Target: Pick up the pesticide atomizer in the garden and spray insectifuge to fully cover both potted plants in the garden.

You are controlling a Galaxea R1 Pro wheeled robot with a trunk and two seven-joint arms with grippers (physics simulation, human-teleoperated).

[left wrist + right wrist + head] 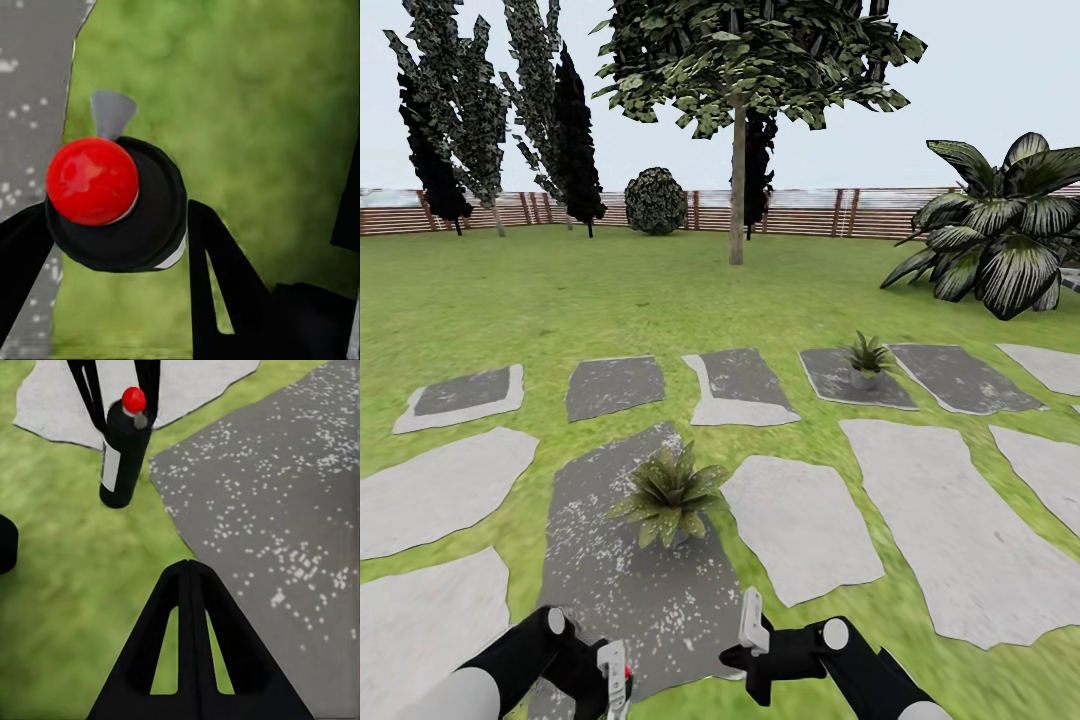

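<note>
Bottle (121, 454): black body, red cap, white label patch. Fingers (225, 285) rendered black. Two small plants (670, 492) (867, 356): olive-green leaves. Slabs (950, 530): some pale grey, several dark grey; the near dark grey slab (620, 580) speckled white. Lawn (560, 300) mottled green. Fence (800, 212) brown slats. Big plant (1000, 240): dark leaves striped white.

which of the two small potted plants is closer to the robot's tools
The potted plant on the dark speckled slab, just ahead of both arms. The other potted plant stands farther off to the right, on a slab in the next row.
</note>
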